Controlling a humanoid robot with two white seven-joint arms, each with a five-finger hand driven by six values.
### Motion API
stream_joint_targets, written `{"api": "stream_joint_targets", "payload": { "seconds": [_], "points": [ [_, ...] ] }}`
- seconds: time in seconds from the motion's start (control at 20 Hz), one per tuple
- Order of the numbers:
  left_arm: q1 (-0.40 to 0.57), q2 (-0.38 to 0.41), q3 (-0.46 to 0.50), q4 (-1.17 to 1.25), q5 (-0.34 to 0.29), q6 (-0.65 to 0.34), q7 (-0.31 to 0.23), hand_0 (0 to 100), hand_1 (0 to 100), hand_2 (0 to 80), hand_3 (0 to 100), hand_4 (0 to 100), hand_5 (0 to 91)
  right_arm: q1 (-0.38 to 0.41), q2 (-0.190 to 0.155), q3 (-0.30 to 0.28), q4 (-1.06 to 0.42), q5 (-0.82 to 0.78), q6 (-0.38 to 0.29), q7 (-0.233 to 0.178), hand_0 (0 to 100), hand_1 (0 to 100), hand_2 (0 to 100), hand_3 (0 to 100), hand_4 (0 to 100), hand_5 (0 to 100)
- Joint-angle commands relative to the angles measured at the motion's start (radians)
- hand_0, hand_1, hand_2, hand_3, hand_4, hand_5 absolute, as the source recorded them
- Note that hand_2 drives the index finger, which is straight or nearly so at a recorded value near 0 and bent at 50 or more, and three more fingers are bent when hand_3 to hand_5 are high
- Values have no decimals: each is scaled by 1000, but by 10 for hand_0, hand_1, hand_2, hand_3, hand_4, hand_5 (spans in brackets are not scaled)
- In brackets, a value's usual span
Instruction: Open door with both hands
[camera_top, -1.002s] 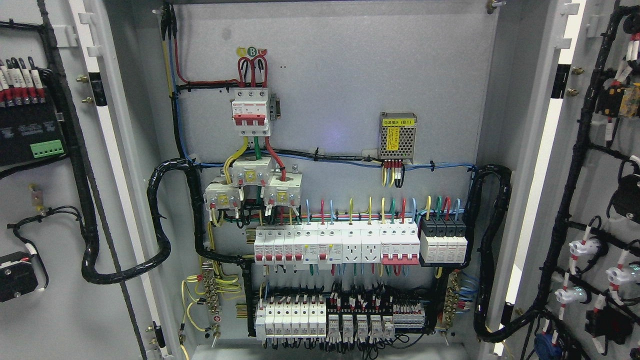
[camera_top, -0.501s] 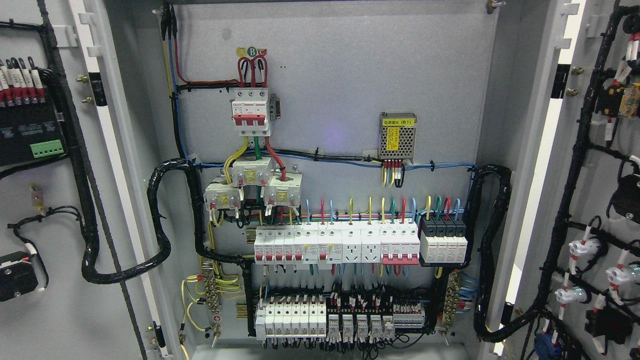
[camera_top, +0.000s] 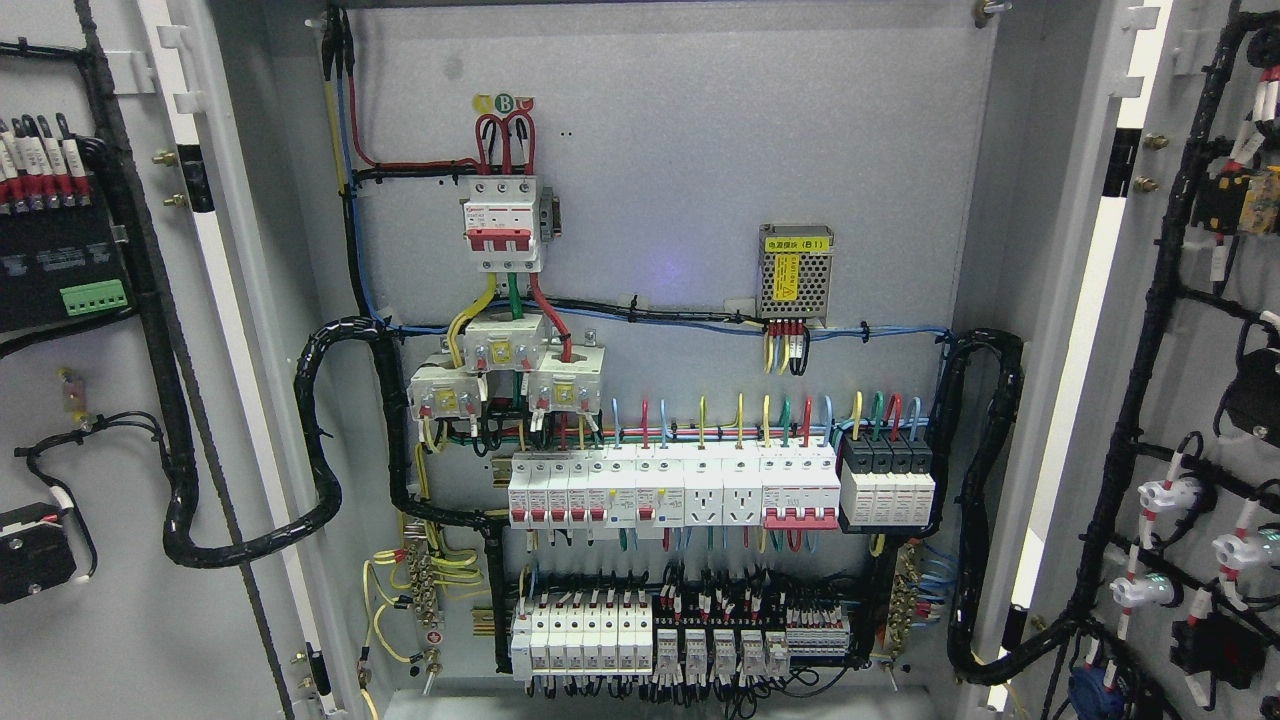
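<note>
Neither robot hand shows, so their state cannot be told. The left door (camera_top: 110, 420) and right door (camera_top: 1190, 400) stand swung wide, both cut off by the frame edges. Beyond, the cabinet backplate (camera_top: 680, 150) carries the main breaker (camera_top: 502, 225), a power supply (camera_top: 796, 272) and breaker rows (camera_top: 672, 490); labels are unreadable.

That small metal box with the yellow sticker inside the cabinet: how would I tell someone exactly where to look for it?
Look at the grey back panel of the open cabinet, between its two swung-out doors. Right of centre, above the long row of white breakers, sits a small perforated metal box. It alone has a mesh casing with yellow labels; its neighbours are white, black or red plastic.
</note>
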Motion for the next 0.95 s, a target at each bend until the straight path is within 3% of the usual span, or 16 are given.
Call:
{"api": "stream_joint_targets", "payload": {
  "seconds": [0.0,0.3,0.9],
  "points": [
    [-5,-41,4,79,-19,16,4,0,0,0,0,31,0,-39,90,-21,162,110,67,-65,107,0,0,0,0,0],
    [-5,-41,4,76,-19,15,4,0,0,0,0,31,0,-49,100,-15,162,152,119,-142,107,0,0,0,0,0],
    [-5,-41,4,73,-19,15,4,0,0,0,0,31,0,-59,107,-23,164,163,122,-147,107,0,0,0,0,0]
  ]
}}
